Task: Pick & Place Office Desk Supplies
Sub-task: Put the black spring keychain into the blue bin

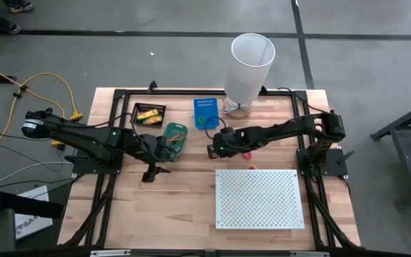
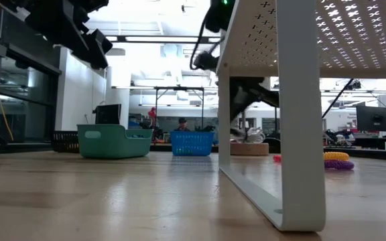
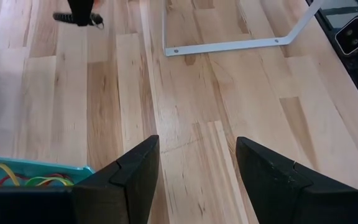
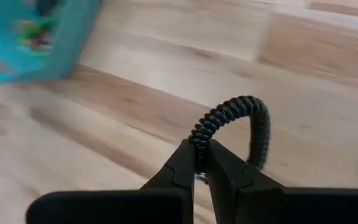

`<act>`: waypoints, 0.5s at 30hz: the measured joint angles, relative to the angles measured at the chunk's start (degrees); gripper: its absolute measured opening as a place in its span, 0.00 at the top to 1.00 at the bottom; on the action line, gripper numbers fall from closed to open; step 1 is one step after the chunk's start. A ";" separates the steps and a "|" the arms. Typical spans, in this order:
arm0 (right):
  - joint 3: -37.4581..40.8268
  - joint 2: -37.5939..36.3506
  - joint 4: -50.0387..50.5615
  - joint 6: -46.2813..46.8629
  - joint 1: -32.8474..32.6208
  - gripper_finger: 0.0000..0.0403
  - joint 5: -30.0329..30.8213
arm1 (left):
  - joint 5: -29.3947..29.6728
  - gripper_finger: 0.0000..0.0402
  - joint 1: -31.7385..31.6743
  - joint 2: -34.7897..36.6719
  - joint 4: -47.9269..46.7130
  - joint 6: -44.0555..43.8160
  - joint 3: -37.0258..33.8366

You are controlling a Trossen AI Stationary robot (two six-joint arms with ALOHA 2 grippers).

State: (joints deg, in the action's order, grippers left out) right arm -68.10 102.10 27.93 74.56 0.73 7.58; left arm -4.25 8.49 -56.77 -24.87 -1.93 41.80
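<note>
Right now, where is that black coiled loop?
The black coiled loop is pinched in the right gripper, above bare wood near mid-table, between the green bin and the white perforated board.

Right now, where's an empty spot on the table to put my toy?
Bare wood lies left of the white perforated board, below the left gripper. It is crowded up top: black tray, green bin, blue basket, white bin.

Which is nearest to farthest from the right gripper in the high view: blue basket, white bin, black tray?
From the right gripper, shut on a black coiled loop:
1. Blue basket, just beyond it.
2. White bin, farther back.
3. Black tray, on the left arm's side.
</note>
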 joint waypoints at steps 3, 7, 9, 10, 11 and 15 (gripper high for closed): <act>0.17 0.22 -0.43 -1.25 0.02 0.96 0.04 | 0.00 0.48 -0.02 0.00 0.25 0.00 0.00; 0.11 0.13 -5.55 -4.42 0.70 0.96 0.95 | 0.00 0.48 -0.02 -0.02 0.78 0.00 0.00; 0.13 0.20 -8.13 -6.47 1.36 0.96 1.60 | 0.00 0.48 0.00 0.00 1.04 0.00 0.00; 0.13 0.20 -9.51 -7.45 1.77 0.96 2.09 | 0.00 0.48 -0.01 0.00 1.13 0.00 0.00; 0.13 0.20 -11.06 -8.44 2.16 0.96 2.69 | 0.00 0.48 -0.01 0.00 1.10 0.00 0.00; 0.13 0.20 -15.95 -12.90 3.79 0.96 4.40 | 0.00 0.48 -0.02 0.00 1.23 0.00 0.00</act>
State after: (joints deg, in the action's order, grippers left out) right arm -67.96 102.30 11.98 61.66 4.53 11.98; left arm -4.25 8.47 -56.77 -23.64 -1.93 41.80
